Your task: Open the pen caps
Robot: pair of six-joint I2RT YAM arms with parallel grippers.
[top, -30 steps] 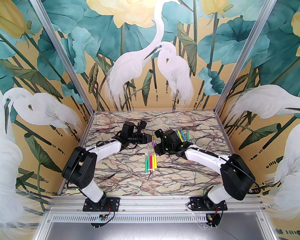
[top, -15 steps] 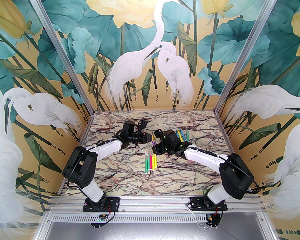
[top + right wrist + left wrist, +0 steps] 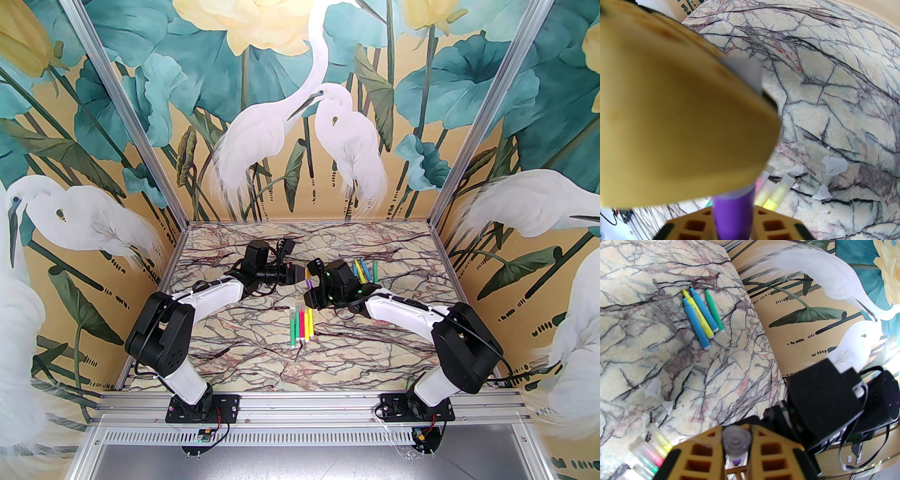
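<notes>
Your left end effector (image 3: pixel 736 435) pinches the clear cap (image 3: pixel 736 444) at the end of the purple pen (image 3: pixel 733 218). Your right end effector (image 3: pixel 732 212) pinches its body, above the surface (image 3: pixel 375 356). A row of capped pens (image 3: pixel 302 323) lies at 6 o'clock from it.

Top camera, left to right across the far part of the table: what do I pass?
left gripper → purple pen → blue and yellow uncapped pens → green uncapped pen
</notes>
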